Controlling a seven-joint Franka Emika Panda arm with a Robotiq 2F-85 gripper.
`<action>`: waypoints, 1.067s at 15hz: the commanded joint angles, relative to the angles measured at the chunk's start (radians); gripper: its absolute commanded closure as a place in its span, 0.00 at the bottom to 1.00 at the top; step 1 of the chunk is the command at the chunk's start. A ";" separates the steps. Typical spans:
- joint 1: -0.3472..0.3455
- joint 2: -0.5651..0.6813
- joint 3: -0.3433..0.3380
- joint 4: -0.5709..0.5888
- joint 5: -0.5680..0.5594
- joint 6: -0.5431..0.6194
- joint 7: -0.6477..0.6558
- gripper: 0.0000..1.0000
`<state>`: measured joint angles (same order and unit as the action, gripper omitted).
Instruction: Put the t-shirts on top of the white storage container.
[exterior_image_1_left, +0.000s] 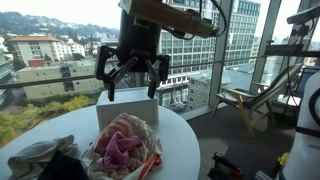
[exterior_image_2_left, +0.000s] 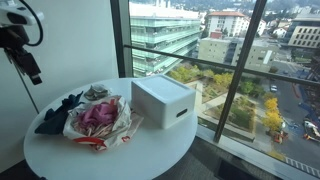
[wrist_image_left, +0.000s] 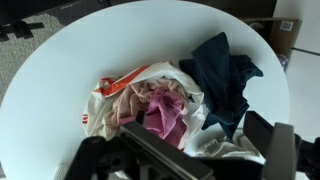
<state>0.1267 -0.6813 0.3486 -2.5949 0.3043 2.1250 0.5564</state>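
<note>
Wrist view: the t-shirts (wrist_image_left: 165, 110) are seen crumpled in a heap on the round table (wrist_image_left: 60, 70), directly beneath the gripper (wrist_image_left: 185, 152). Its jaws are spread wide and nothing is held between them. A dark blue shirt (wrist_image_left: 228, 72) is laid against the heap's right side. The heap's long axis runs left to right across the frame. No collar or hem can be made out, so no facing direction is given.

In an exterior view the gripper (exterior_image_1_left: 131, 88) is held high above the t-shirts (exterior_image_1_left: 122, 148), jaws apart, probably so the bundle can be straddled on descent. The white storage container (exterior_image_1_left: 127, 110) is stood just behind the heap, its top bare.

In an exterior view the white storage container (exterior_image_2_left: 162, 100) is seen just beside the t-shirts (exterior_image_2_left: 98, 118), toward the window side of the round table (exterior_image_2_left: 150, 155). The heap is stretched from the dark blue shirt (exterior_image_2_left: 55, 113) toward the container. Only part of the arm (exterior_image_2_left: 20, 35) is shown there, and jaw state cannot be told from it.
</note>
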 joint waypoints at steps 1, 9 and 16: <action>0.006 0.179 0.019 -0.027 0.039 0.188 0.015 0.00; -0.086 0.656 0.026 0.022 -0.279 0.578 0.282 0.00; 0.052 0.930 -0.208 0.223 -0.626 0.626 0.554 0.00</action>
<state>0.0884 0.1461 0.2340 -2.4830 -0.2248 2.7315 1.0082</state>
